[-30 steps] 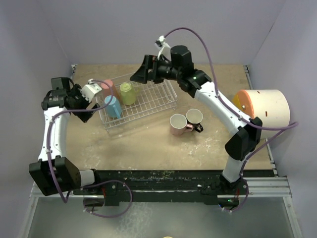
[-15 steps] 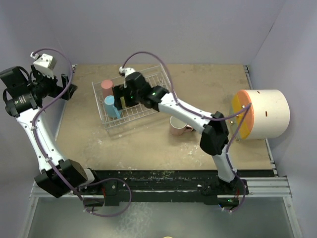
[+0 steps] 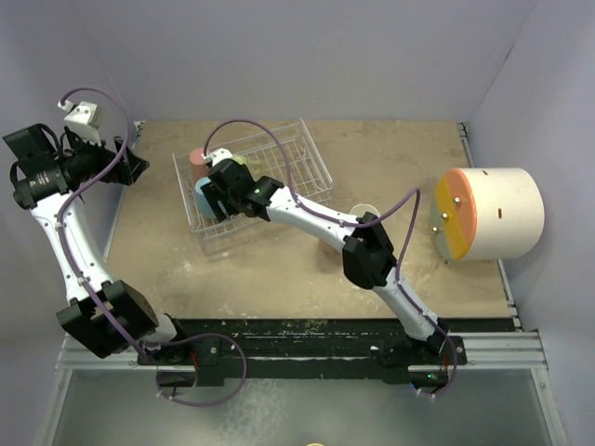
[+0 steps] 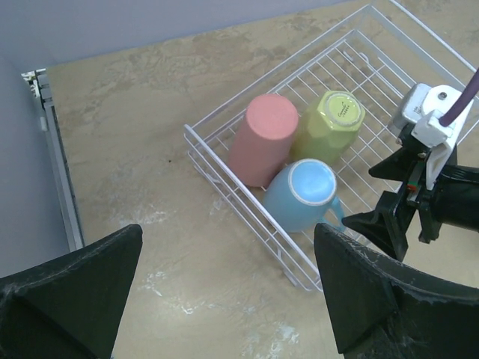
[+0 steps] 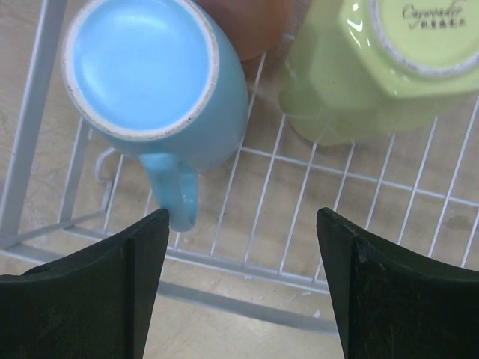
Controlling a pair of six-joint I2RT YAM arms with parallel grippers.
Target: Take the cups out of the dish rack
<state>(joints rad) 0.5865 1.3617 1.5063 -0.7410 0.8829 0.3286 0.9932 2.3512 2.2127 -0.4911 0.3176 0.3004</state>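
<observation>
Right end effector [image 3: 216,199] hangs over the near-left end of the dish rack [image 3: 299,177]. Its two fingers are spread apart with nothing between them but rack wire. In the right wrist view, the end effector [image 5: 243,284] has its left finger [image 5: 90,292] just beside the handle of the blue cup [image 5: 157,82], not visibly touching it.

Three cups stand in the rack [image 4: 224,179], all base up and clustered at its left end: one coral-red cup [image 4: 262,138], one yellow-green cup [image 4: 333,123] and the blue cup [image 4: 303,194]. The coral-red and yellow-green cups sit side by side. The blue one is in front of them, nearest the rack's corner, with its handle pointing toward the right end effector [image 4: 358,198]. The remainder of the rack holds nothing.

Two more cups sit on the surface [image 3: 279,269] to the right of the rack, largely hidden behind the right arm. One shows a sliver of pink [image 3: 325,245] and the other only a pale rim [image 3: 365,210].

Left end effector [image 3: 125,167] is raised at the far left, well apart from the rack, with its fingers wide apart and holding nothing. From its wrist camera the end effector [image 4: 224,299] looks down on the rack.

One big cream cylinder [image 3: 497,212] with an orange-yellow face lies at the right edge of the surface.
</observation>
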